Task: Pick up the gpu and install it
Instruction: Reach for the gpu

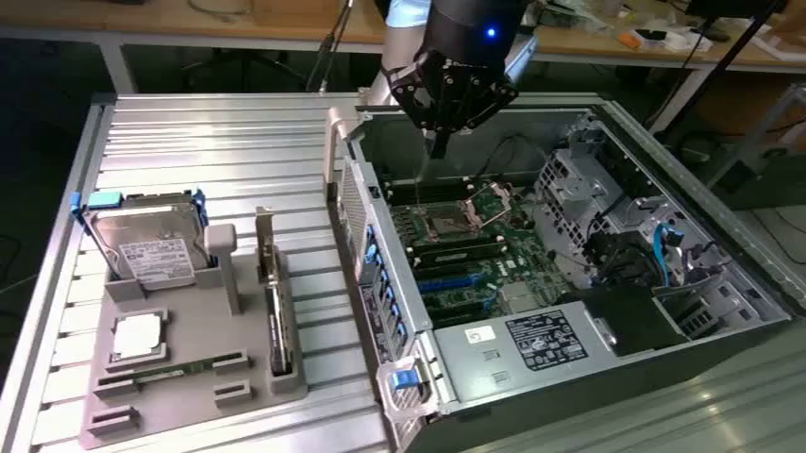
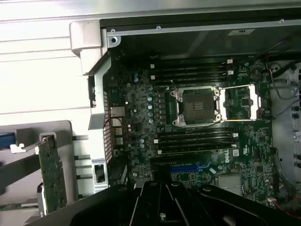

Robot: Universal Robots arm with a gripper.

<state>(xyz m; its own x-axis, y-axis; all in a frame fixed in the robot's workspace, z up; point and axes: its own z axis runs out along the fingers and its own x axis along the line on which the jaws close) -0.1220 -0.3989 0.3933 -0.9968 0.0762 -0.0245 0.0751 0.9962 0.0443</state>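
Spanning the exterior view's left, counter (image 1: 214, 142): ribbed pale metal, carrying a gray holder and, to the exterior view's right, an open computer case.
Holder (image 1: 208, 326): flat gray block with posts and slots, lying on the counter well apart from the gripper.
Hard drive (image 1: 149, 250): silver box with a white label, leaning in the holder's far corner between blue-tipped posts.
Processor chip (image 1: 136, 337): square and silver, lying flat in a pocket nearer the camera than the hard drive.
Memory stick (image 1: 183, 371): thin and green, lying flat in a groove just nearer the camera than the chip.
Gpu (image 1: 277, 302) (image 2: 51, 172): long slim card standing on its edge in the holder's slot on the side nearest the case, metal bracket at the far end, nothing gripping it.
Computer case (image 1: 359, 226): lying on its side with the panel off, a row of blue clips along the wall facing the holder.
Gripper (image 1: 437, 146): hanging over the far end of the open case, pointing down, fingers together with nothing between them, touching no part.
Motherboard (image 1: 466, 255) (image 2: 188, 132): dark green, flat on the case floor beneath the gripper.
Socket (image 1: 456, 224) (image 2: 196, 106): square metal frame near the board's middle, empty.
Blue slot (image 1: 447, 281) (image 2: 190, 168): on the board nearer the camera than the socket, no card in it.
Blue cables (image 1: 667, 250): looping among black parts at the case's right side.
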